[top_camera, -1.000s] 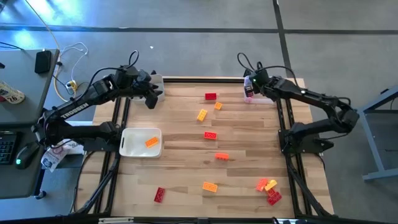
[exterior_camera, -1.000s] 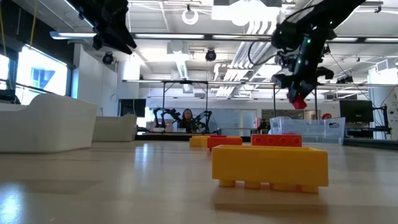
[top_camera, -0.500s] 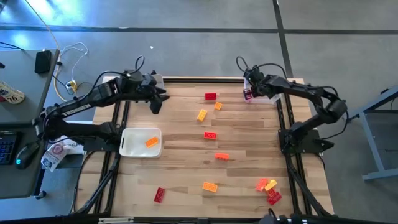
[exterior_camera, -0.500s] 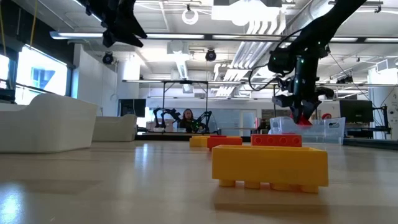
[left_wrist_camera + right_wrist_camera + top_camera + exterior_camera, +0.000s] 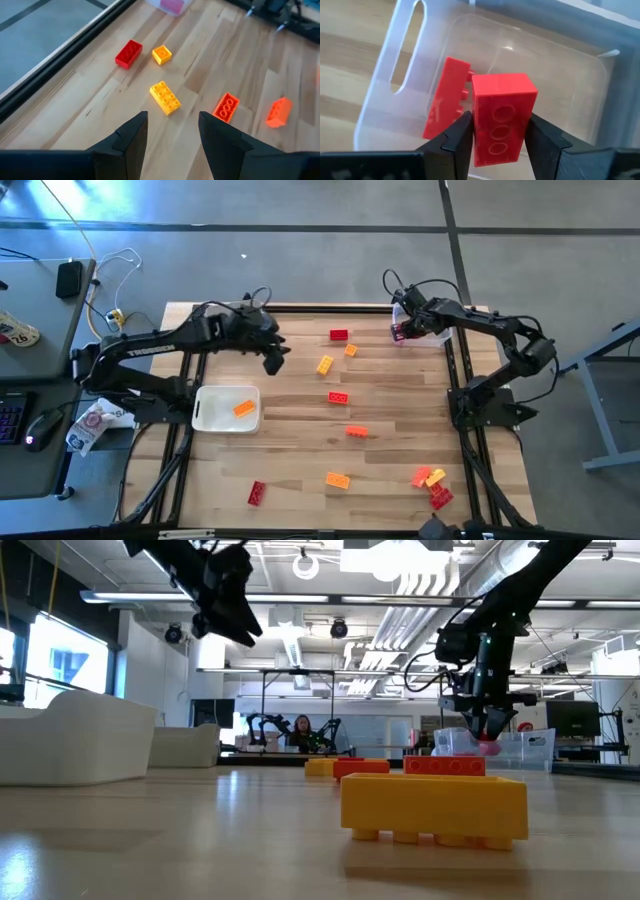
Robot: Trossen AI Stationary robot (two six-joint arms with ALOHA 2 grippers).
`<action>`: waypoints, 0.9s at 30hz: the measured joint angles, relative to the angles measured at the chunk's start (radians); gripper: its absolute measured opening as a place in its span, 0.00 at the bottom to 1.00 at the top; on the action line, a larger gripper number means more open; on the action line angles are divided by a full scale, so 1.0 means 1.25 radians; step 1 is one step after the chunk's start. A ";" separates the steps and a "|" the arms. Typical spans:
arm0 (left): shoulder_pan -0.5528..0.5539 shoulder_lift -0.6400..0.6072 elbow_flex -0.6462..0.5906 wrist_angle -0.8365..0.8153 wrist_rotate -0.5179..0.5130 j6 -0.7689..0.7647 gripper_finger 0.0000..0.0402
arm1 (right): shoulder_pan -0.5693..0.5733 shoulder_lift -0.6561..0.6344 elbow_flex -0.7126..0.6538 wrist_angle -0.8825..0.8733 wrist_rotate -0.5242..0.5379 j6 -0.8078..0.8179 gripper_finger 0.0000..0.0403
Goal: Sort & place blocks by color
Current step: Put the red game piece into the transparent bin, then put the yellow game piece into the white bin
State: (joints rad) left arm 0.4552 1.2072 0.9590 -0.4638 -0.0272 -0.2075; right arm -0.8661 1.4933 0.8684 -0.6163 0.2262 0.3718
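My right gripper (image 5: pixel 401 331) hangs over the clear tray (image 5: pixel 418 332) at the back right, shut on a red block (image 5: pixel 502 120) held low inside it. Another red block (image 5: pixel 447 105) lies tilted on the tray floor beside it. My left gripper (image 5: pixel 275 360) hovers open and empty above the back-left part of the table. Ahead of its fingers lie a red block (image 5: pixel 128 53), a small yellow block (image 5: pixel 162 54), a longer yellow block (image 5: pixel 165 97) and two orange-red ones (image 5: pixel 226 107). More blocks lie scattered toward the front (image 5: pixel 337 479).
A white tray (image 5: pixel 212 416) at the left holds one orange block (image 5: pixel 244 408). A cluster of red, orange and yellow blocks (image 5: pixel 431 484) sits at the front right, and a lone red one (image 5: pixel 257 493) at the front left. Dark frame rails run along both table sides.
My left gripper has swung right, from the back-left corner out over the table. My right gripper has come down with the red block into the clear tray.
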 joint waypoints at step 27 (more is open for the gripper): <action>-0.025 0.244 0.000 0.177 -0.009 -0.140 0.43 | 0.050 -0.096 0.000 0.003 -0.008 -0.002 0.53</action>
State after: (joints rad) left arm 0.4244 1.5124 0.9588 -0.2420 -0.0380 -0.3828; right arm -0.8040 1.3733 0.8684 -0.6130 0.2167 0.3692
